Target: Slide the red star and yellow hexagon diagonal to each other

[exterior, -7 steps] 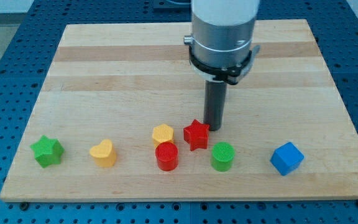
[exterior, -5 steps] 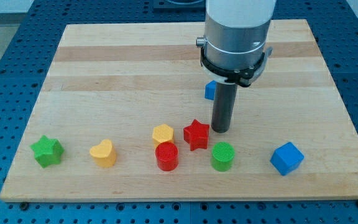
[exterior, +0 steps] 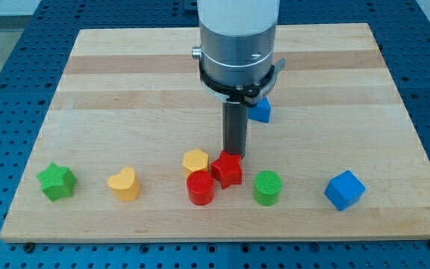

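Note:
The red star (exterior: 228,169) lies near the board's bottom middle, touching the yellow hexagon (exterior: 195,161) on its left and the red cylinder (exterior: 200,187) below-left. My tip (exterior: 234,154) stands just above the red star, at its upper edge, touching or nearly touching it. The yellow hexagon sits up-left of the red cylinder.
A green cylinder (exterior: 267,187) is right of the red star. A blue cube (exterior: 345,190) is at the bottom right. A small blue block (exterior: 260,110) shows behind the arm. A yellow heart (exterior: 125,184) and green star (exterior: 57,181) lie at the bottom left of the wooden board (exterior: 125,90).
My tip swung from the star's right side to its upper edge, moving left. The red star slid left and down against the yellow hexagon and red cylinder.

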